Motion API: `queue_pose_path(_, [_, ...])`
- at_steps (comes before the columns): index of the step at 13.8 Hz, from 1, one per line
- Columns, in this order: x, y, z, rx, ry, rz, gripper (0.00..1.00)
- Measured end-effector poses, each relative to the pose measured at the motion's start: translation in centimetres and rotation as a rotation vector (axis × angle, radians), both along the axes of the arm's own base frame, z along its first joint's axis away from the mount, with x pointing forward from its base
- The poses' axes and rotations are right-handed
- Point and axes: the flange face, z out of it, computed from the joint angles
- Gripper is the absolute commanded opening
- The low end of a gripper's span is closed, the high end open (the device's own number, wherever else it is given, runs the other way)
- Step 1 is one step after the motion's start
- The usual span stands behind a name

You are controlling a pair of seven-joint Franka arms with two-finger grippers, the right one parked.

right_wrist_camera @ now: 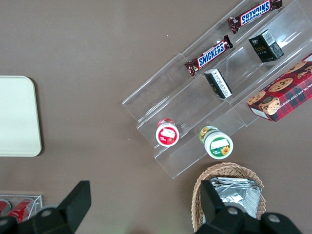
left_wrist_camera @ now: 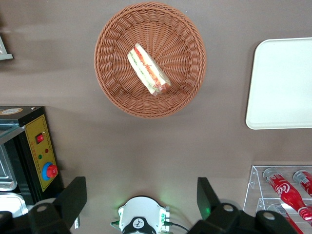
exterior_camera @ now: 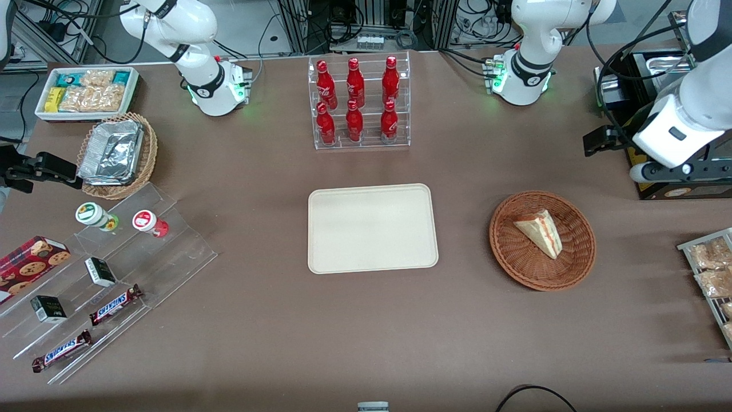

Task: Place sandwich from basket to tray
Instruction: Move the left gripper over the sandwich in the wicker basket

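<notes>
The sandwich [exterior_camera: 540, 232] [left_wrist_camera: 148, 69] is seen lying in the basket [exterior_camera: 517, 260] [left_wrist_camera: 117, 83], its red, white and green cut edge turned up in the wrist view. Nothing is touching it. The basket sits on the brown table [exterior_camera: 257, 337], beside the tray [exterior_camera: 372, 228] [left_wrist_camera: 282, 83], which is bare and lies between the basket and the parked arm's end of the table.

The claw [left_wrist_camera: 141, 200] is held high above the table, well apart from the sandwich and nearer the arm's base [left_wrist_camera: 141, 222] than the basket is. Its fingers [left_wrist_camera: 73, 197] are spread wide and nothing is gripped between them. In the front view the claw is seen at the working arm's end of the table [exterior_camera: 603, 140], farther from the camera than the basket, against a black box [exterior_camera: 657, 189] [left_wrist_camera: 41, 151] with a yellow panel.

Farther from the camera than the tray, a clear rack [exterior_camera: 360, 103] [left_wrist_camera: 258, 195] with red bottles [exterior_camera: 355, 83] [left_wrist_camera: 287, 192] is standing. Toward the parked arm's end, a lighter basket [exterior_camera: 146, 160] [right_wrist_camera: 204, 185] holding foil containers [exterior_camera: 111, 151] [right_wrist_camera: 234, 195], a white tray of snacks [exterior_camera: 86, 91], and clear steps [exterior_camera: 183, 252] [right_wrist_camera: 170, 102] with candy bars [exterior_camera: 114, 304] [right_wrist_camera: 208, 54] are found.
</notes>
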Motion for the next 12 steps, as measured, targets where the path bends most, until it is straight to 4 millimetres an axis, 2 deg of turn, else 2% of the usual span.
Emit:
queue_pose_path(3, [0.2, 0.0, -0.2, -0.001, -0.004, 0.0, 1.0])
queue_pose_path(5, [0.6, 0.0, -1.5, 0.001, 0.006, 0.0, 1.0])
queue_pose_path(12, [2.0, 0.0, -11.3, 0.001, 0.005, 0.001, 1.0])
